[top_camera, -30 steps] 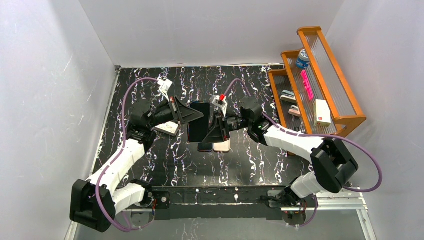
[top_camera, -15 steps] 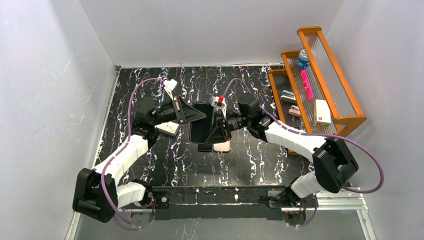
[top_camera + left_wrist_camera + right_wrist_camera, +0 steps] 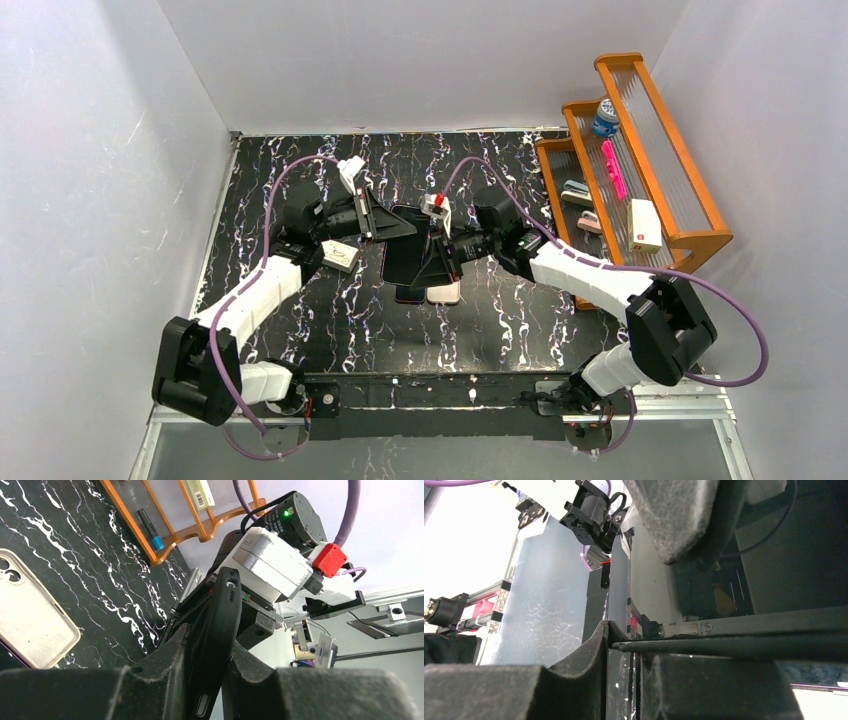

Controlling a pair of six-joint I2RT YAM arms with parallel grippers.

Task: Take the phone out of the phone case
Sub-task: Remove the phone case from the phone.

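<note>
A black phone in its black phone case (image 3: 405,255) hangs in the air over the middle of the table, held from both sides. My left gripper (image 3: 398,230) is shut on its upper left edge. In the left wrist view the rounded case edge (image 3: 222,610) with its button cut-outs runs up between the two pads of that gripper (image 3: 212,642). My right gripper (image 3: 438,265) is shut on the right edge. The right wrist view shows a thin dark lip (image 3: 734,645) pinched at the fingertips of the right gripper (image 3: 624,647). Whether phone and case have parted cannot be told.
On the black marbled table under the held phone lie a dark phone (image 3: 410,295) and a pale case (image 3: 445,292), the latter also in the left wrist view (image 3: 30,615). A small white box (image 3: 338,257) sits by the left arm. An orange rack (image 3: 620,160) stands at the right.
My left arm has moved slightly to the right, its gripper now a little lower over the table. The held phone has shifted slightly right. The right arm has barely moved.
</note>
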